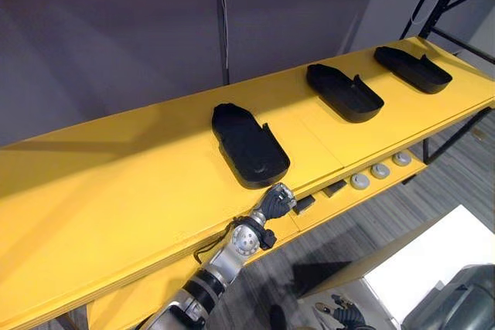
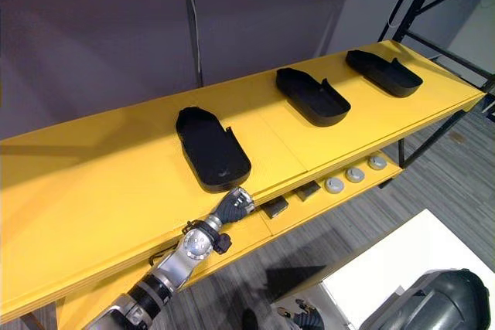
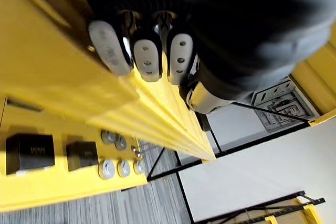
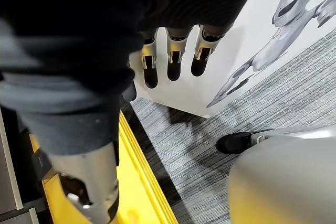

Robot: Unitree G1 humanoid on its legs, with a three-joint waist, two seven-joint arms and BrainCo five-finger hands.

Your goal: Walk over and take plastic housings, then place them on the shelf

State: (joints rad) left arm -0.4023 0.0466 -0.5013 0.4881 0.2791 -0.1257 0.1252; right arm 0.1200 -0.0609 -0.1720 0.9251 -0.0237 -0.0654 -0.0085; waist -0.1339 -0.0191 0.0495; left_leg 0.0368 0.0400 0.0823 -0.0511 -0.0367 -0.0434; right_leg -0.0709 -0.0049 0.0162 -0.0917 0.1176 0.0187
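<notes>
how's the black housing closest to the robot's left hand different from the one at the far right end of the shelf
The nearest housing reaches almost to the front edge of the yellow shelf; the far housing sits well back from that edge. The left hand is right at the nearest housing's near end; no hand is by the far housing. Both are black, shallow, open side up and lie slanted.

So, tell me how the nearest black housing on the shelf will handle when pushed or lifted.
The nearest housing looks a thin-walled open shell, so probably light and fairly stiff. It lies flat on the shelf, so it should slide rather than roll or tip.
</notes>
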